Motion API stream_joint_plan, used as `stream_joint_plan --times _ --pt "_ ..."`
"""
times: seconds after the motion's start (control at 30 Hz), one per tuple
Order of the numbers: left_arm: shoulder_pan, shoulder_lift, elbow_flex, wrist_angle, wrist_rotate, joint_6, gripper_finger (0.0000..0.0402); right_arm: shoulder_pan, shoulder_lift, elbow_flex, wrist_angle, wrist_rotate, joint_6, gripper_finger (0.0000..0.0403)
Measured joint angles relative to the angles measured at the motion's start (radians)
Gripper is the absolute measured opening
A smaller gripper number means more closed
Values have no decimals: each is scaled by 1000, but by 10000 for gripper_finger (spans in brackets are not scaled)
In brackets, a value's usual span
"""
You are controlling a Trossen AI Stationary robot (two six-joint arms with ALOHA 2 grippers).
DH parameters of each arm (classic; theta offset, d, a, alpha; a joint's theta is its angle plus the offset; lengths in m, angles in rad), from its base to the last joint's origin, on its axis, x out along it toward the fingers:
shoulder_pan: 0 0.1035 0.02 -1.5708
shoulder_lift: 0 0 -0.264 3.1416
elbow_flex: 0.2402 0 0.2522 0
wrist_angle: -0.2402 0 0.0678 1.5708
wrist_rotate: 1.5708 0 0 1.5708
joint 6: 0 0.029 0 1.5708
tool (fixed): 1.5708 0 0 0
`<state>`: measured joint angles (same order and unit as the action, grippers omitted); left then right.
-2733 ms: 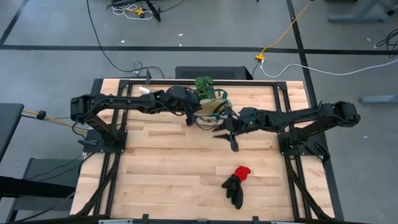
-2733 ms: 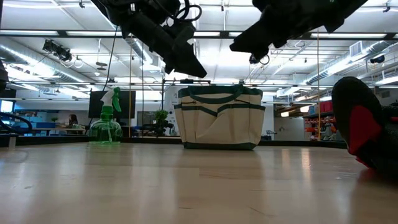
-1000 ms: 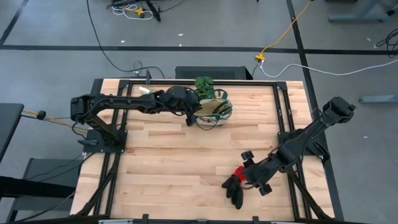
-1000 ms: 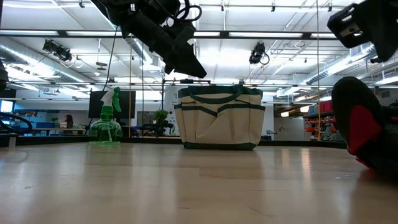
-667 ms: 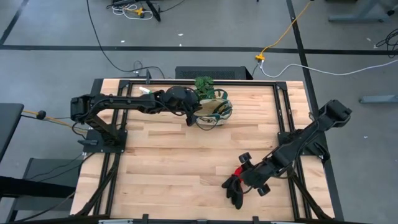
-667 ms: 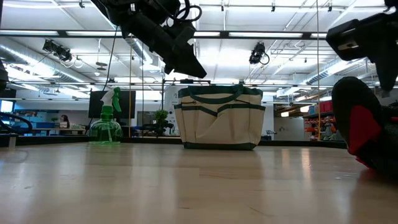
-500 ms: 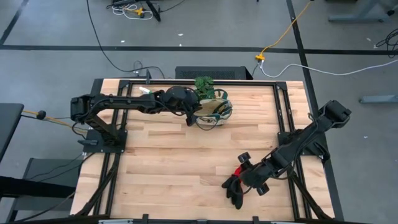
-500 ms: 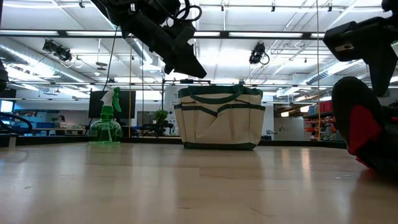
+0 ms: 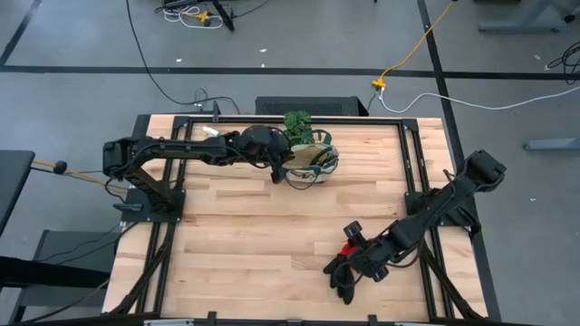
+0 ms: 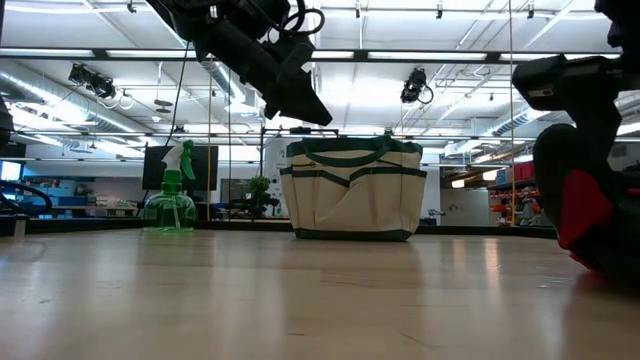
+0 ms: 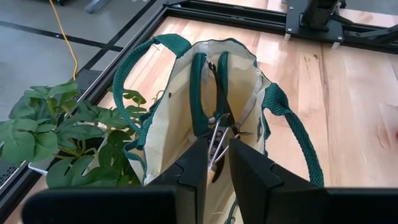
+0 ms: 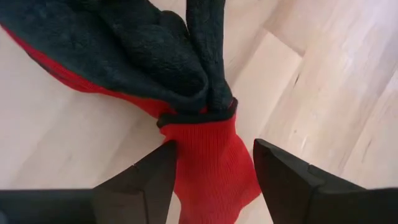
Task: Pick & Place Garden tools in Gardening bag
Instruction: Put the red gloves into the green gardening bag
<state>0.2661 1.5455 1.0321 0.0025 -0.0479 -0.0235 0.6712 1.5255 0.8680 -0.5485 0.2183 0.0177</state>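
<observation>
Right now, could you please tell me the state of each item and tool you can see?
gardening bag: upright, mouth open, tools inside.
spray bottle: upright on the table.
gloves: lying on the table, not gripped.
left tool: over the bag, nearly closed.
right tool: open, straddling the red cuff.

overhead, table-level, two close wrist views

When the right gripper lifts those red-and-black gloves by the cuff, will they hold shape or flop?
Probably flop: the red-and-black knit gloves look soft and bunched, so the black fingers should dangle. Likely light. The open right gripper straddles the red cuff; the fuzzy fabric should grip well, though one glove might slip free.
</observation>
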Motion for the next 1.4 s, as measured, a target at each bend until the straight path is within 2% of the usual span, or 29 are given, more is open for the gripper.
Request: stream_joint_plan --times 0.17,0.67,0.83,1.13,1.3,1.4 --pt "0 0 0 0 0 0 71 0 34 0 1 -35 0 216" --pt "0 0 0 -1 0 0 71 0 143 0 95 -25 21 207" --pt "0 0 0 -9 0 0 71 0 144 1 88 -24 58 164" --pt "0 0 0 -14 0 0 71 -1 143 2 72 -38 124 23" --pt "0 0 0 -14 0 0 71 -4 145 20 55 -44 140 15" --pt "0 0 0 -15 0 0 71 -9 149 73 -27 -38 142 15"
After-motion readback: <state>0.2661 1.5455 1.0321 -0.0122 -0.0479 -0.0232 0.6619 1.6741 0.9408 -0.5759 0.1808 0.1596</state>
